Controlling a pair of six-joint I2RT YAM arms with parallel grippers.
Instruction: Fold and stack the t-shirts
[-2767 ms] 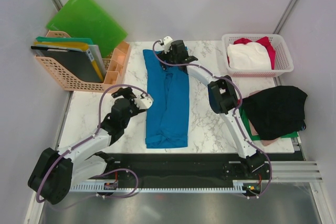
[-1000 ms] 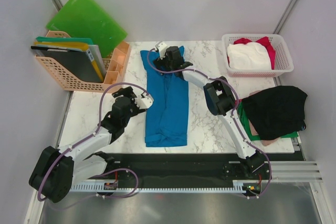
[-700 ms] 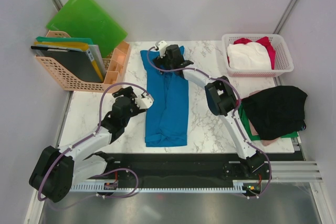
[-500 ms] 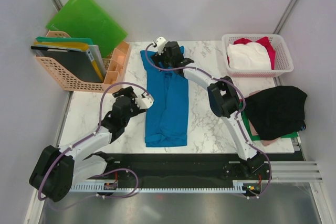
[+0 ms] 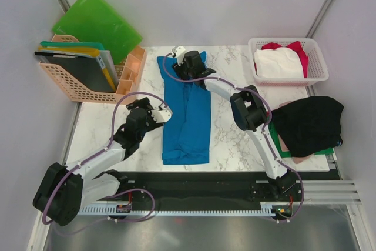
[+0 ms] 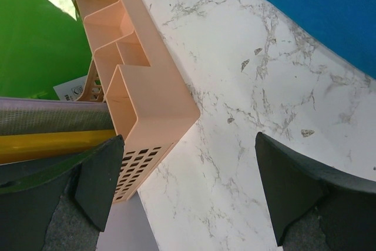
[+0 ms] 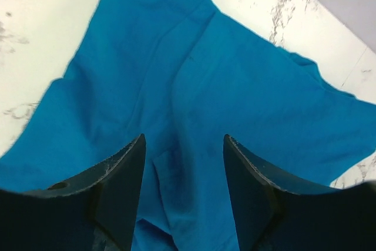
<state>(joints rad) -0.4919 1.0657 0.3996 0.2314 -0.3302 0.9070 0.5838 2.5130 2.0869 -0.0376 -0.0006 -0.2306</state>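
On the white marbled worktop [image 5: 229, 139] the bright blue cloth t-shirt [image 5: 188, 121] is laid flat, its far end straddled by the half-spread right hand [image 7: 183, 145]; only one layer might be pinched, spoiling the fold

Right pincer [image 5: 187, 64] over far end of blue t-shirt [image 5: 188, 121] on marble table [image 5: 229, 139]

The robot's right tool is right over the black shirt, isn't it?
Not the black shirt: the right tool is right over the blue shirt. The right wrist view shows blue cloth under it.
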